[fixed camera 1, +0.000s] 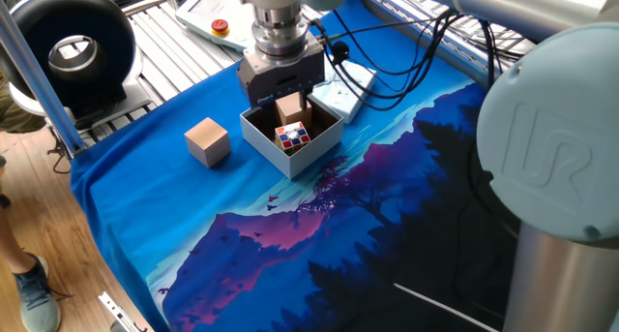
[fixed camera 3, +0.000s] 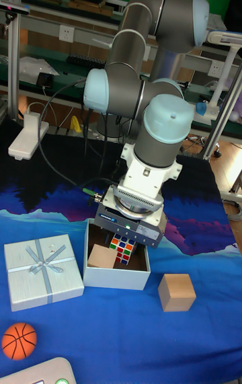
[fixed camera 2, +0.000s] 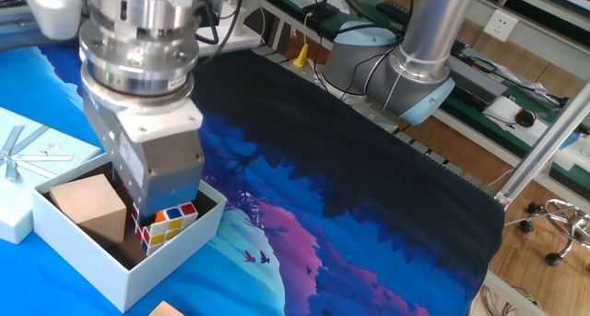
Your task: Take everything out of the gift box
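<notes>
Gift box (fixed camera 1: 290, 148) seated flat on the worktop (fixed camera 1: 242, 255), open side up, one corner turned toward the near edge in one fixed view; square, no long axis. Puzzle cube (fixed camera 2: 166, 226) inside, upright on the floor of the box, against the wall nearer the black part of the cloth; coloured faces up and outward. Brownish-tan wooden cube (fixed camera 2: 90, 205) inside too, just beside it, toward the lid side, slightly skewed to the walls. Tool (fixed camera 2: 152, 226) lowered vertically into the box over the puzzle cube; one finger visible below the housing; open or clenched, cannot tell. Ribboned lid (fixed camera 3: 43, 271) flat beside the box; paler cube (fixed camera 1: 207, 140) on the cloth, apart; small basketball (fixed camera 3: 19, 340) near the lid.
</notes>
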Motion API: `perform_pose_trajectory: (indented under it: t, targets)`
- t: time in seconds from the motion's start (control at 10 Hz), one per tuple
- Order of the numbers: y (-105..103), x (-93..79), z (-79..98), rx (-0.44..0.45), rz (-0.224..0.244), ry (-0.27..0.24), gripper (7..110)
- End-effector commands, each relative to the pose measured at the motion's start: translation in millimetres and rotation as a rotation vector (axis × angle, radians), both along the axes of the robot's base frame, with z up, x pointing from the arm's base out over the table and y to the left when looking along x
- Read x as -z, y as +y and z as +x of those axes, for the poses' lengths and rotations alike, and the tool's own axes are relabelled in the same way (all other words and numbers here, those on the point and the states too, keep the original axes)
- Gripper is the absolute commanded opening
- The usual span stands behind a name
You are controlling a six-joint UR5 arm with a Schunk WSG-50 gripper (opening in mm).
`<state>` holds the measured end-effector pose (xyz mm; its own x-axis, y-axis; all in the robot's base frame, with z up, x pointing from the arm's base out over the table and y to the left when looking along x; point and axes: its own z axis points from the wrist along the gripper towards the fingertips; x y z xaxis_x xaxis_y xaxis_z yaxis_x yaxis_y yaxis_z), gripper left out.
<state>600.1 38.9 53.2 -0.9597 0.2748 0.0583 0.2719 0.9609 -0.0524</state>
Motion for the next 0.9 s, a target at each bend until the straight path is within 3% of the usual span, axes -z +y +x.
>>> perform_pose_trajectory:
  t: [0.0, 0.2, 0.8]
  targets:
    - [6, 5.7, 1.8, 0.016, 0.017, -0.015, 88]
    - [4, 11.7, -1.3, 0.037, -0.002, -0.022, 88]
    - [3, 21.8, -26.9, 0.031, 0.006, -0.031, 88]
